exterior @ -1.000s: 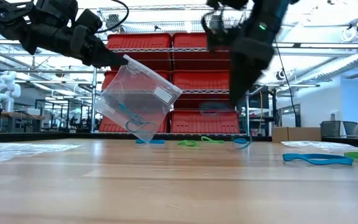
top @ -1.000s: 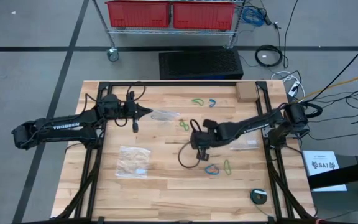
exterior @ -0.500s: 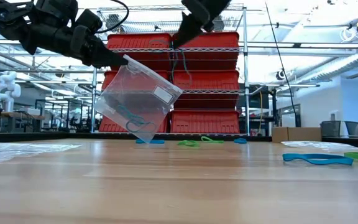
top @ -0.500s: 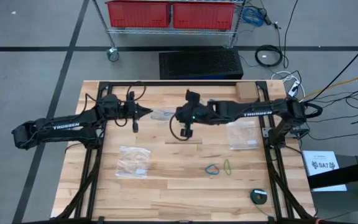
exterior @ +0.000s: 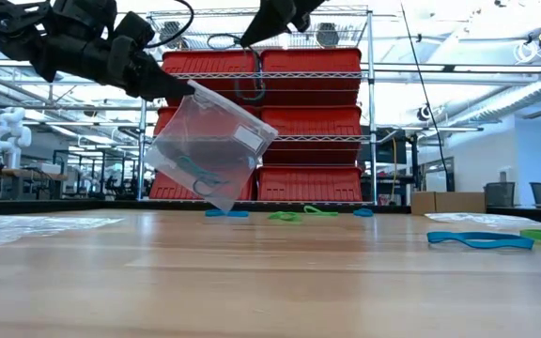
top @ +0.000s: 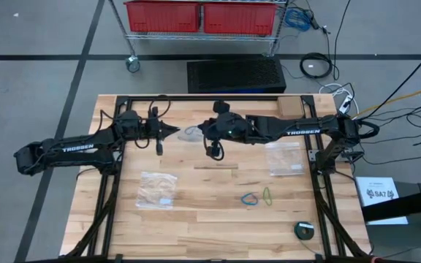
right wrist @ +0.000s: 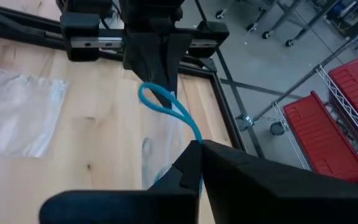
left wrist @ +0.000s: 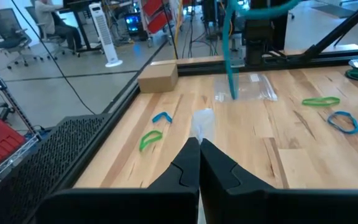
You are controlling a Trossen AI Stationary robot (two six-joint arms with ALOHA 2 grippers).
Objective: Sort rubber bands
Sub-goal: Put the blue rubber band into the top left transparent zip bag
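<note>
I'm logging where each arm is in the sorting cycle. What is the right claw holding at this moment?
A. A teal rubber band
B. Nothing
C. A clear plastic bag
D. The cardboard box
A: in the right wrist view a teal rubber band hangs from the shut right claw, over the clear bag that the left claw holds up.

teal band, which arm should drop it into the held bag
The right. The right gripper is shut on the teal band just above the bag, which the left gripper holds up by a corner.
</note>
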